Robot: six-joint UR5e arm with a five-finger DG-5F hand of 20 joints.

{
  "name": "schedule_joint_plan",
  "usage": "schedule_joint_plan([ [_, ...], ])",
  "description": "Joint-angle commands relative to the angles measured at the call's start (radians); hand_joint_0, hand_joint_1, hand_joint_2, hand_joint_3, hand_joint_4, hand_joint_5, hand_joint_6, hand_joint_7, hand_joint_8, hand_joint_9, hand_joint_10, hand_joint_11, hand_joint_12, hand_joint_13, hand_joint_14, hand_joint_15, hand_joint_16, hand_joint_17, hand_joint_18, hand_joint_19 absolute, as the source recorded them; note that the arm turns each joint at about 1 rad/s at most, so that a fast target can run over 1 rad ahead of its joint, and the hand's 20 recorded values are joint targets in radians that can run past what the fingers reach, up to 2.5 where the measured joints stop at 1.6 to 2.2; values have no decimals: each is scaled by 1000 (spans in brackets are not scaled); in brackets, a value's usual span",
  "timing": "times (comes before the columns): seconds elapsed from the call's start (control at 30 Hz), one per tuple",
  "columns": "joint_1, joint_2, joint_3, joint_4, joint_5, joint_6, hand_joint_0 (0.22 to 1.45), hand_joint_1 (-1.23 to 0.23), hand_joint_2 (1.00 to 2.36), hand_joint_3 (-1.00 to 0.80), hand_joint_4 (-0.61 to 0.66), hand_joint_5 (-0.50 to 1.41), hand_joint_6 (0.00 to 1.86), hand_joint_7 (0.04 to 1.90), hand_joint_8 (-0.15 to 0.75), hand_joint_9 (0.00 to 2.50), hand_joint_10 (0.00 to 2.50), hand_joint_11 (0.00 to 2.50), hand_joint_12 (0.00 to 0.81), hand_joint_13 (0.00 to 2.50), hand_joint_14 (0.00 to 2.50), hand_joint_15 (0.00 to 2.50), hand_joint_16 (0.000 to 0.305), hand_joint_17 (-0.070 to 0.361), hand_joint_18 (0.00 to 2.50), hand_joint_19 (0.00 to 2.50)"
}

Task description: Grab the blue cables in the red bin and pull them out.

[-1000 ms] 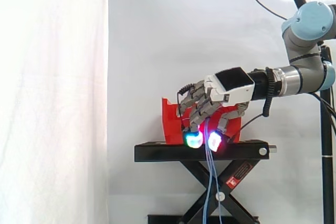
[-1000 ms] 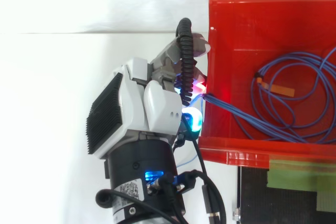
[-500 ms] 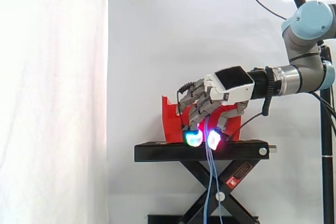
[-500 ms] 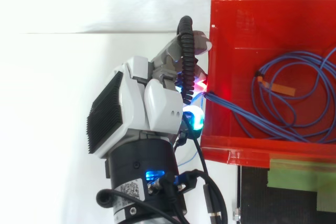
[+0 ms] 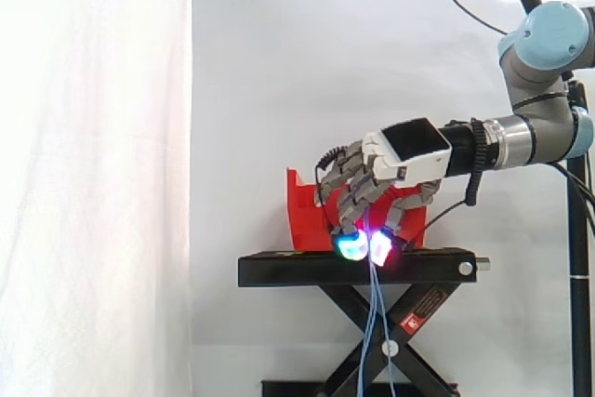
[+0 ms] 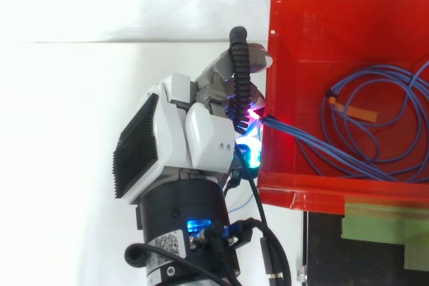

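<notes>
Glowing fingertips [image 5: 351, 246] had shifted slightly toward the arm side since a second ago in the side view, and from above the red glow at the wall had turned magenta. Hand [image 6: 201, 135] was curled closed outside the near wall of the red bin [image 6: 335, 18], pinching the blue cables [image 6: 362, 159] where they crossed the rim. Loose strands hung from between the pads down past the black stand [image 5: 279, 269]. Most of the coil, with its orange tag, lay inside the bin.

Judgement: pull had barely begun. To do it well, keep the fingers clamped and draw steadily away from the wall, lifting so the strands clear the rim instead of sawing on it. Coil could snag or drag the bin; go slowly and watch for sliding.
</notes>
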Motion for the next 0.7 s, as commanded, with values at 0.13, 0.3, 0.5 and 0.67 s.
schedule_joint_plan([
  [0.13,0,0,-8,-8,0,0,893,-960,1000,-1000,172,931,403,863,286,1089,30,879,353,768,21,515,50,113,710,712],
  [0.3,2,0,-8,-6,0,0,894,-953,1000,-1000,171,921,453,832,288,1094,30,883,353,771,21,513,50,113,712,710],
  [0.5,2,0,-8,-9,0,0,896,-941,1000,-1000,175,920,472,827,290,1095,30,884,355,772,21,518,50,113,714,712],
  [0.67,5,1,-8,-6,2,0,859,-934,1000,-1000,214,943,9,846,281,1065,29,868,356,754,23,522,51,115,696,723],
])
